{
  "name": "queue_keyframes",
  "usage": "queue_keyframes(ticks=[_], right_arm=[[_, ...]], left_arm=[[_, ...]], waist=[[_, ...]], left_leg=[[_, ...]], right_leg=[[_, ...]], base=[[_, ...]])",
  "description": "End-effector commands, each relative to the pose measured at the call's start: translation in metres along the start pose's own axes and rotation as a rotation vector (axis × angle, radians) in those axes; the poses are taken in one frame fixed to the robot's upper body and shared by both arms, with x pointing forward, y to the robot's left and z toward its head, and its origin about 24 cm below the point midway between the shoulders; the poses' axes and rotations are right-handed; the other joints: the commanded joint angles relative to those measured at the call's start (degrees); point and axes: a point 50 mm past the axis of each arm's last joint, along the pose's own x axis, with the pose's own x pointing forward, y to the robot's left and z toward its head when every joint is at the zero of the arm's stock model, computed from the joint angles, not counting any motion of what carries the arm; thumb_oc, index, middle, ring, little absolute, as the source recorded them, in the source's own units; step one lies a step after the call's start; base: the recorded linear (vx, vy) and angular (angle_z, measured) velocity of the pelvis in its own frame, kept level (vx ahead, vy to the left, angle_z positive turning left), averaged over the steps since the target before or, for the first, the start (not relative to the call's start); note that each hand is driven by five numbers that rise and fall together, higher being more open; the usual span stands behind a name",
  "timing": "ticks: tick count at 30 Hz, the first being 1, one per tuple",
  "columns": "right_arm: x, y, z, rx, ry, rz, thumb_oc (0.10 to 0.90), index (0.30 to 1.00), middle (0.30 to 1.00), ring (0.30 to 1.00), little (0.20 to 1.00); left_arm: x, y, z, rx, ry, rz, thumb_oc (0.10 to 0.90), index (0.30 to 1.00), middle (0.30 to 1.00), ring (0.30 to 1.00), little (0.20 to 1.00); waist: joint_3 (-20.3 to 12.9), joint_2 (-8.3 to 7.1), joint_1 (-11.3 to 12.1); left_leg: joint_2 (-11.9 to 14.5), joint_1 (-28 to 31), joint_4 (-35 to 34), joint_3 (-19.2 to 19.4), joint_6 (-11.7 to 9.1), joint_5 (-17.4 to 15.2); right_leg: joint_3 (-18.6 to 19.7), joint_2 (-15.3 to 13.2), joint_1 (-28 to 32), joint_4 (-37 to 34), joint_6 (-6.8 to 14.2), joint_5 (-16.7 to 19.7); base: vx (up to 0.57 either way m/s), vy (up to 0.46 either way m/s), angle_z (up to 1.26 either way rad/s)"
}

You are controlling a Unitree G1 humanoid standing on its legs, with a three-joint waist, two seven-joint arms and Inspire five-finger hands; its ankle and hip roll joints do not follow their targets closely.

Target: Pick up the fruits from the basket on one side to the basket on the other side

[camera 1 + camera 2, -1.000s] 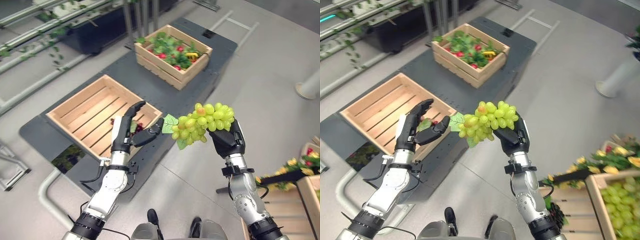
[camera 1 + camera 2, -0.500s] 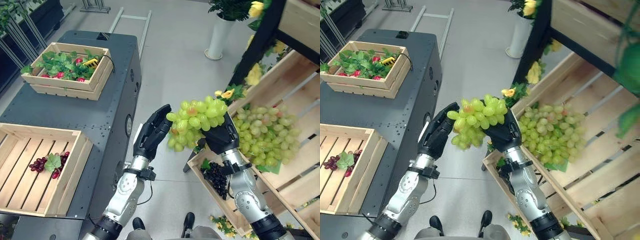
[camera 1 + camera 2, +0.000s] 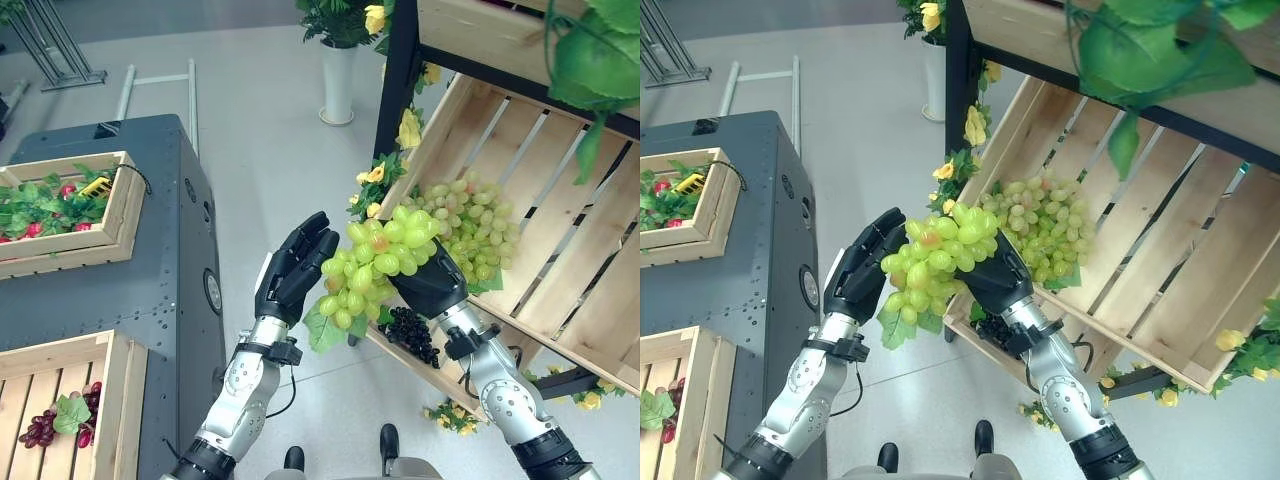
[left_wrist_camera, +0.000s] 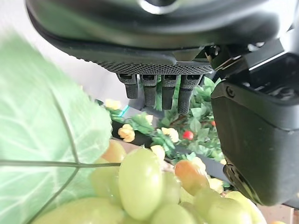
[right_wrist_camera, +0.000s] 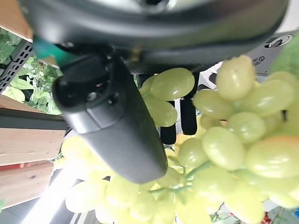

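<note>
Green grapes [image 3: 375,262] clutched in right hand [image 3: 432,287].

No text I can read anywhere: there's a small round emblem on the side of the dark cabinet [image 3: 213,291] beside my left hand [image 3: 291,270] and a tiny round mark on a grey panel [image 5: 273,43] past my right hand, both too small to make out.
</note>
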Motion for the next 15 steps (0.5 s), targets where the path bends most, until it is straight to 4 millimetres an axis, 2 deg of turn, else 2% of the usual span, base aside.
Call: queue_keyframes(ticks=[1,7,14,15], right_arm=[[0.031,0.053,0.039,0.061,-0.224,0.317,0.4,0.3,0.3,0.3,0.3],[0.036,0.066,0.047,0.111,-0.282,0.354,0.4,0.3,0.3,0.3,0.3],[0.039,0.067,0.078,0.091,-0.479,0.258,0.4,0.3,0.3,0.3,0.3],[0.04,0.062,0.09,0.093,-0.549,0.192,0.4,0.3,0.3,0.3,0.3]], left_arm=[[0.017,-0.017,0.039,-0.023,-0.233,-0.076,0.8,0.9,0.9,0.9,0.9],[0.019,-0.017,0.042,-0.032,-0.231,-0.073,0.8,0.9,0.9,0.9,0.9],[0.022,-0.021,0.043,-0.033,-0.232,-0.079,0.8,0.9,0.9,0.9,0.9],[0.024,-0.022,0.044,-0.031,-0.229,-0.076,0.8,0.9,0.9,0.9,0.9]], waist=[[-4.71,1.86,0.83],[-4.83,1.84,0.89],[-4.47,1.8,0.5],[-4.47,1.81,0.31]], left_leg=[[1.4,-1.27,-0.16,0.88,0.44,0.2],[0.44,-0.1,-0.16,2.05,1.46,-1.3],[-0.23,0.83,-0.16,3.12,2.49,-2.65],[-0.22,1.19,-0.16,3.42,2.65,-3.04]], right_leg=[[-1.05,-0.12,5.47,0.13,-0.31,-3.79],[-0.72,-1.65,5.54,0.13,1.0,-3.14],[0.8,-2.58,4.94,0.45,2.17,-2.47],[1.24,-2.53,4.91,0.58,2.33,-2.51]], base=[[0.0,0.17,-0.01],[0.01,0.089,-0.04],[-0.01,0.036,-0.06],[0.0,0.014,-0.07]])
